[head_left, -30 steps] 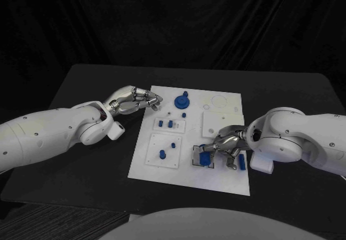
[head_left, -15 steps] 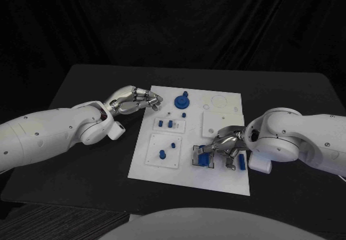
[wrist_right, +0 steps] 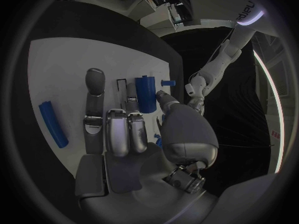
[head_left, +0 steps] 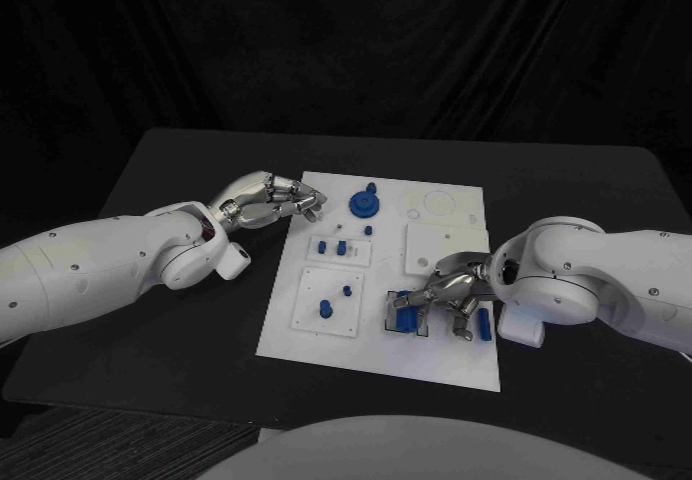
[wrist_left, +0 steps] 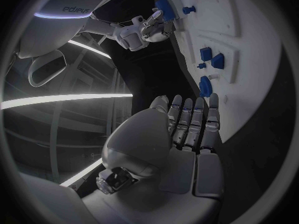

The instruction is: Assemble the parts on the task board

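Near the task board (head_left: 433, 358) right edge, right hand (head_left: 444, 298) pinches a blue part (head_left: 408, 317); left hand (head_left: 271, 200) curled empty.

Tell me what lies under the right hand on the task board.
Under the right hand a blue block part stands in a dark-edged slot of the white task board; a long blue bar lies beside the fingers. The hand covers its contact with the block.
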Robot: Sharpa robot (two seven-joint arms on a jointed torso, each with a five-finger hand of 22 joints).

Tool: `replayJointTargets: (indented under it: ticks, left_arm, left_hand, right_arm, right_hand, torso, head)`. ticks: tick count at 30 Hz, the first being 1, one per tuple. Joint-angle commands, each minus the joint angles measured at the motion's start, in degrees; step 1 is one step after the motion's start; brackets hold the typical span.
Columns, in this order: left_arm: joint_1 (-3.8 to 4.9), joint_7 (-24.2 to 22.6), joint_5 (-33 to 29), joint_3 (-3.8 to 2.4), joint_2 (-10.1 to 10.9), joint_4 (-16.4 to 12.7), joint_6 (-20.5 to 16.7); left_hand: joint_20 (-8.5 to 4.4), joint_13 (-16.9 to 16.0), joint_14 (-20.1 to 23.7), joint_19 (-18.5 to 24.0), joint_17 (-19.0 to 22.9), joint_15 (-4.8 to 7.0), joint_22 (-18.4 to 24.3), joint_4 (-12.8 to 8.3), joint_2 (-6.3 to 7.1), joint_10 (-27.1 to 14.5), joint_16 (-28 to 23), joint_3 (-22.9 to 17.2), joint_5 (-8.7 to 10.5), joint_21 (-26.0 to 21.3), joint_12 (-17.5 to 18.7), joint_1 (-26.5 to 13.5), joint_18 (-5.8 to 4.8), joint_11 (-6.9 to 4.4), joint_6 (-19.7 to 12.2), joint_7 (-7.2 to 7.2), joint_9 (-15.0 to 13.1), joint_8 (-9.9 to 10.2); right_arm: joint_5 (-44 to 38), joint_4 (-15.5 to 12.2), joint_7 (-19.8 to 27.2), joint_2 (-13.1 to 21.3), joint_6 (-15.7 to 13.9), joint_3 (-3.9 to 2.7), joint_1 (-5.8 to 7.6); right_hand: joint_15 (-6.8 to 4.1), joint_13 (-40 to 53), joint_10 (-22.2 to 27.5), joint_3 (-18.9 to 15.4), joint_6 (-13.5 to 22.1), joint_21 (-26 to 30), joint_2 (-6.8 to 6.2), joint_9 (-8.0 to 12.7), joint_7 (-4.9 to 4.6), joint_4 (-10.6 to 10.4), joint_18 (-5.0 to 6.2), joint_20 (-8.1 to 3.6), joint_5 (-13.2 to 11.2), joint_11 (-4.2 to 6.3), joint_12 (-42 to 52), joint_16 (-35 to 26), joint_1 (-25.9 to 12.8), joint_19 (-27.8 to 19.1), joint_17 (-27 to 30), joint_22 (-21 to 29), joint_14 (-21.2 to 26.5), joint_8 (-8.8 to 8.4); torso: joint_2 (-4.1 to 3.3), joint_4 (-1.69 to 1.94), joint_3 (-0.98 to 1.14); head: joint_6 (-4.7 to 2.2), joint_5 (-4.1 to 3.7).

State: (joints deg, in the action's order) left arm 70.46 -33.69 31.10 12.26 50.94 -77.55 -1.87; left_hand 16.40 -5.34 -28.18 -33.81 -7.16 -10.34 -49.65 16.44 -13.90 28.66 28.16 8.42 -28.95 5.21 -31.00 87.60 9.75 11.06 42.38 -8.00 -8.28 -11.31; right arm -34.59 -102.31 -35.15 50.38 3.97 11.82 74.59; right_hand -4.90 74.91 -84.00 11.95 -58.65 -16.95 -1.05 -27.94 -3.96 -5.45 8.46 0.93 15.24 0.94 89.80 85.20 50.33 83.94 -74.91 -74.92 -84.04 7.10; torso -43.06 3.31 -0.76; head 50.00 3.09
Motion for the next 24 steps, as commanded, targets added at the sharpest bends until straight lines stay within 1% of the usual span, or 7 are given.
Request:
replayJointTargets:
  ticks: [1, 6, 10, 13, 17, 22, 24]
  left_arm:
    - [-0.09, -0.6, -0.3, -0.05, -0.2, 0.0, 0.8]
    - [-0.12, -0.5, -0.3, -0.04, -0.1, 0.0, 0.8]
    - [-0.15, -0.4, -0.3, -0.04, -0.2, 0.0, 0.9]
    - [-0.17, -0.4, -0.3, -0.04, -0.2, 0.0, 1.0]
    - [-0.21, -0.4, -0.3, -0.04, -0.2, 0.1, 1.0]
    - [-0.25, -0.3, -0.3, -0.04, -0.2, 0.1, 1.1]
    - [-0.27, -0.3, -0.3, -0.04, -0.1, 0.1, 1.1]
  left_hand:
    - [-0.05, 0.0, -0.3, -0.5, 0.1, -0.27, -0.1, 0.0, 0.43, 0.1, 0.3, -0.2, -0.34, 0.2, -0.2, 0.0, 0.1, 0.23, -0.1, -0.42, 0.1, -0.2]
    - [-0.05, 0.0, -0.3, -0.5, 0.1, -0.27, -0.1, 0.0, 0.43, 0.1, 0.3, -0.2, -0.34, 0.2, -0.2, 0.0, 0.1, 0.23, -0.1, -0.42, 0.1, -0.2]
    - [-0.05, 0.0, -0.3, -0.5, 0.1, -0.27, -0.1, 0.0, 0.43, 0.1, 0.3, -0.2, -0.34, 0.2, -0.2, 0.0, 0.1, 0.23, -0.1, -0.42, 0.1, -0.2]
    - [-0.05, 0.0, -0.3, -0.5, 0.1, -0.27, -0.1, 0.0, 0.43, 0.1, 0.3, -0.2, -0.34, 0.2, -0.2, 0.0, 0.1, 0.23, -0.1, -0.42, 0.1, -0.2]
    - [-0.05, 0.0, -0.3, -0.5, 0.1, -0.27, -0.1, 0.0, 0.43, 0.1, 0.3, -0.2, -0.34, 0.2, -0.2, 0.0, 0.1, 0.23, -0.1, -0.42, 0.1, -0.2]
    - [-0.05, 0.0, -0.3, -0.5, 0.1, -0.27, -0.1, 0.0, 0.43, 0.1, 0.3, -0.2, -0.34, 0.2, -0.2, 0.0, 0.1, 0.23, -0.1, -0.42, 0.1, -0.2]
    - [-0.05, 0.0, -0.3, -0.5, 0.1, -0.27, -0.1, 0.0, 0.43, 0.1, 0.3, -0.2, -0.34, 0.2, -0.2, 0.0, 0.1, 0.23, -0.1, -0.42, 0.1, -0.2]
  right_arm:
    - [-1.6, 0.1, -1.5, 0.0, 0.7, 0.1, -0.28]
    - [-1.8, 0.1, -1.5, 0.1, 0.6, 0.1, -0.29]
    - [-1.8, 0.1, -1.4, 0.1, 0.6, 0.1, -0.3]
    - [-1.8, 0.1, -1.4, 0.1, 0.6, 0.1, -0.3]
    - [-1.9, 0.1, -1.4, 0.1, 0.5, 0.1, -0.31]
    - [-1.9, -0.1, -1.2, 0.3, 0.3, 0.1, -0.32]
    - [-1.9, -0.2, -1.1, 0.5, -0.1, 0.1, -0.32]
  right_hand:
    - [0.3, 15.1, -6.0, -0.9, 0.3, 0.5, -0.19, 0.1, 0.02, -0.5, 1.11, 0.48, -1.7, -0.22, 0.2, -0.3, -1.1, 1.5, -1.9, -0.1, -3.7, -0.1]
    - [0.29, 15.1, -6.0, -2.3, 0.3, 0.6, 0.12, 0.2, 0.03, -1.5, 1.13, 0.48, -3.8, -0.21, 0.2, -0.3, -2.1, 1.5, -1.9, 0.1, -3.7, 0.05]
    - [0.29, 15.1, -6.0, -3.6, 0.4, 0.7, 0.2, 0.3, 0.04, -2.1, 1.13, 0.48, -6.9, -0.21, 0.2, -0.2, -2.6, 1.5, -1.8, 0.3, -3.7, 0.2]
    - [0.29, 15.1, -6.0, -4.0, 0.4, 0.6, 0.25, 0.4, 0.04, -2.3, 1.13, 0.48, -7.6, -0.21, 0.2, -0.2, -2.7, 1.5, -1.8, 0.3, -3.7, 0.26]
    - [0.28, 15.1, -6.0, -5.6, 0.3, 0.7, 0.58, 0.4, 0.07, -3.6, 1.14, 0.48, -10.3, -0.19, 0.2, -0.3, -3.8, 1.5, -1.6, 0.4, -3.7, 0.48]
    - [0.29, 15.1, -6.0, -6.8, 0.4, 0.8, 0.4, 0.5, 0.07, -4.3, 1.15, 0.48, -11.4, -0.2, 0.2, -0.3, -4.4, 1.5, -1.5, 0.5, -3.7, 0.58]
    - [0.28, 15.1, -6.0, -7.7, 0.4, 0.7, 0.1, 0.6, 0.07, -4.6, 1.14, 0.48, -10.8, -0.2, 0.2, -0.3, -4.5, 1.5, -1.5, 0.6, -3.7, 0.62]
  torso:
    - [-0.01, 0.01, -0.01]
    - [-0.01, -0.02, -0.02]
    - [-0.02, -0.02, -0.02]
    - [-0.01, 0.01, -0.02]
    - [-0.01, 0.0, -0.01]
    - [-0.02, -0.01, 0.0]
    - [-0.01, 0.0, -0.01]
  head:
    - [0.0, 0.03]
    - [0.0, 0.08]
    - [0.0, 0.05]
    - [0.0, 0.08]
    - [0.0, 0.08]
    - [0.0, 0.15]
    - [0.0, 0.22]
